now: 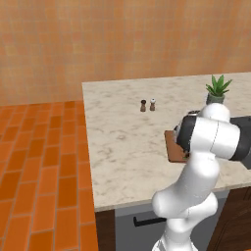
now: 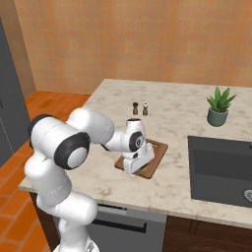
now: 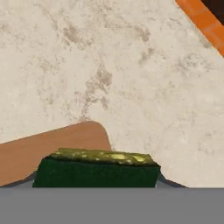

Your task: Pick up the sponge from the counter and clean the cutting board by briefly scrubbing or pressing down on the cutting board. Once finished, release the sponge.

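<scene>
My claw [image 2: 139, 167] was pinching the sponge [image 3: 96, 170], pressed low on the board [image 3: 52, 146] right under me, near its rounded corner w/ bare desk [image 3: 131, 65] beyond. Pickup looked done and, I'd say, scrubbing was in hand. Left to do: finish the scrub, then let go of the sponge.

Setting: a rendered domestic kitchen. Evidence: a marbled stone tabletop [image 2: 182, 106] over dark cabinets [image 2: 206, 236]; a dark sink [image 2: 220, 170] recessed at right of frame; salt and pepper shakers [image 2: 140, 109] at centre; a cutting board [image 2: 156, 156] on the stone; a potted plant [image 2: 219, 107] upper right; terracotta floor tiles [image 1: 39, 166] at left; an orange tiled wall [image 2: 147, 39] across the top.
</scene>
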